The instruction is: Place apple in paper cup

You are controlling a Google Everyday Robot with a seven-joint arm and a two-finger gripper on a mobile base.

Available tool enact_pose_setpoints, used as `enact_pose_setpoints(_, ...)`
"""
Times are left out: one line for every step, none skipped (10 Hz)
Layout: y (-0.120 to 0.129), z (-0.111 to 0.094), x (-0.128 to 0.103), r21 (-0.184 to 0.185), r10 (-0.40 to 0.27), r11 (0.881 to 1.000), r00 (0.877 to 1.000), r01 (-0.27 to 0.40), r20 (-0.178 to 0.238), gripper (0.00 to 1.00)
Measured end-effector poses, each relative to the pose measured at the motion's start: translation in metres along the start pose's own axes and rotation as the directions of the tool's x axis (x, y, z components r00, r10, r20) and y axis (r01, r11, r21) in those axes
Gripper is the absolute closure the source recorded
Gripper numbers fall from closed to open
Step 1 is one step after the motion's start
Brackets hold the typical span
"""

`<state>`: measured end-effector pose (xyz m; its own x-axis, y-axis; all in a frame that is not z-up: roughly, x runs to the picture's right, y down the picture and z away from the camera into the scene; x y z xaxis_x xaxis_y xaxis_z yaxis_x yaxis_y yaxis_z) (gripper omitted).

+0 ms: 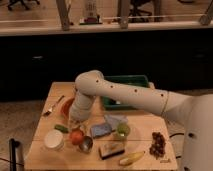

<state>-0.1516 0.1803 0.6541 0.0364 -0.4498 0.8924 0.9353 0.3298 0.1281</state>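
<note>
The apple is a small red-orange fruit held above the wooden table, front left. The white paper cup stands just left of it, mouth up. My gripper hangs at the end of the white arm, directly above the apple and holding it. The arm reaches in from the right and hides part of the orange bowl behind it.
A small metal cup stands right of the apple. A blue sponge, a yellow-green fruit, a banana, dark grapes, a green bin, a fork and a green pepper also lie on the table.
</note>
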Motion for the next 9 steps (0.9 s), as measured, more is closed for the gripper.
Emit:
enact_pose_setpoints(-0.011, -0.001, 0.003, -0.015, -0.008, 1.0, 1.0, 0.008, 0.005, 1.0)
enact_pose_setpoints(-0.031, 0.001, 0.009, -0.032, -0.016, 0.999, 1.0, 0.017, 0.01, 1.0)
enact_pose_setpoints(-0.047, 0.0, 0.015, -0.043, -0.026, 0.999, 1.0, 0.027, 0.012, 1.0)
enact_pose_setpoints(-0.055, -0.002, 0.02, -0.054, -0.029, 0.998, 0.999, 0.03, 0.014, 1.0)
enact_pose_setpoints(-0.065, -0.005, 0.025, -0.063, -0.038, 0.997, 0.999, 0.039, 0.01, 1.0)
enact_pose_setpoints(-0.068, -0.006, 0.026, -0.068, -0.044, 0.997, 0.999, 0.044, 0.007, 1.0)
enact_pose_setpoints(-0.072, -0.005, 0.027, -0.076, -0.052, 0.996, 0.999, 0.053, 0.007, 1.0)
enact_pose_setpoints(-0.083, -0.001, 0.028, -0.083, -0.065, 0.994, 0.998, 0.066, 0.008, 1.0)
enact_pose_setpoints(-0.091, 0.003, 0.028, -0.093, -0.077, 0.993, 0.997, 0.078, 0.013, 1.0)
